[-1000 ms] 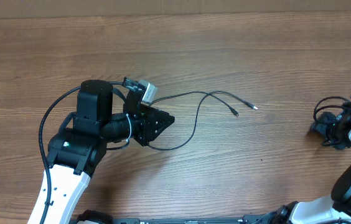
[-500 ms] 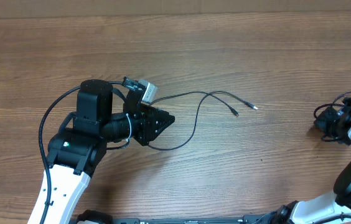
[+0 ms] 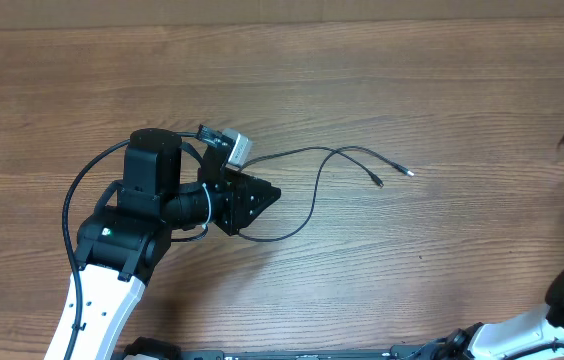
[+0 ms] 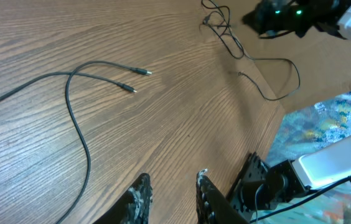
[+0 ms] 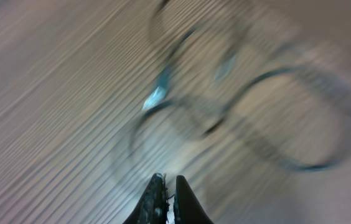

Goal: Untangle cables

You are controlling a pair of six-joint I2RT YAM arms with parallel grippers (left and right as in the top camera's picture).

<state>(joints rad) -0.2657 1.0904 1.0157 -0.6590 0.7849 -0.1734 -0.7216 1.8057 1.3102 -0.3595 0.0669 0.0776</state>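
One cable tangle [image 4: 245, 56] has shifted right with the right fingers [image 5: 154, 198]

I am looking at a brown wood-grain table [image 3: 382, 70]. Near its middle lie thin black cables [image 3: 302, 151], slack and flat on the surface. Two strands meet, one curving back in a loop. Their small plugs [image 3: 378, 182] rest near each other. The left wrist view shows a further cable [image 4: 275, 59] loosely looped by the far edge.
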